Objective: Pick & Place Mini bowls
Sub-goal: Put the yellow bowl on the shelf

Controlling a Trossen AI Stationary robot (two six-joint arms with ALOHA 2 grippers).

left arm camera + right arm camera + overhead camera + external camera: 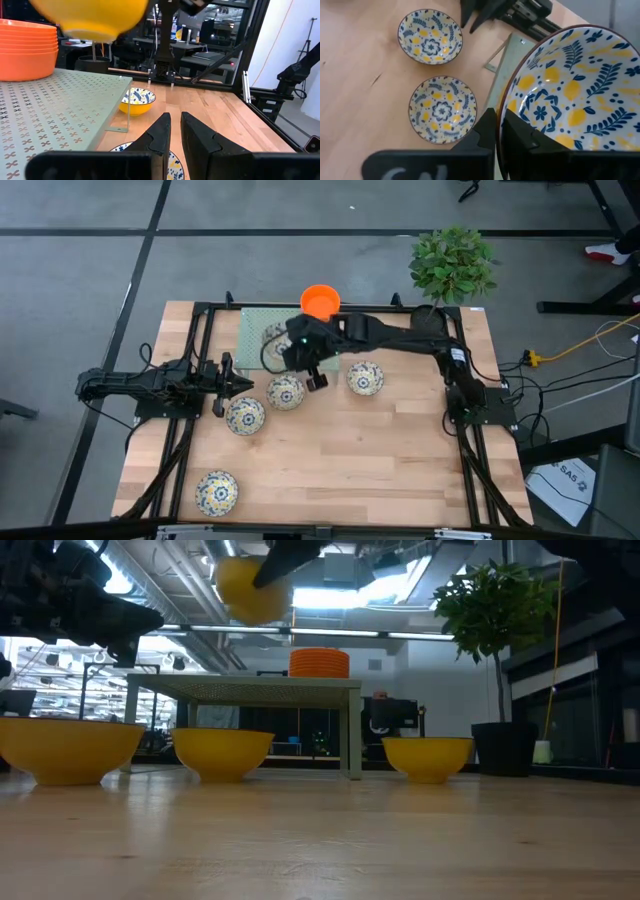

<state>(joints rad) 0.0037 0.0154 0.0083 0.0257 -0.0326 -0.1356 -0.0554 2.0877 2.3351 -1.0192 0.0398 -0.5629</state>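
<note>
Right end effector (497, 131) pinches a patterned bowl's (575, 90) rim above the green perforated platform (258, 330), carrying it; next, place by the orange stack (320, 301).

potted plant (452, 265) on the table, near its far right corner. pale green perforated stand (256, 332) on wooden table (380, 450). yellow cable (580, 345) on floor.

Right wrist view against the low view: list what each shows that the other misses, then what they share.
Only the right wrist view shows the floral insides of the bowls, and the right gripper shut on the rim of the held bowl. Only the low view shows the orange stack on the green shelf, and the plant. Both show the held bowl lifted above bowls on the table.
</note>
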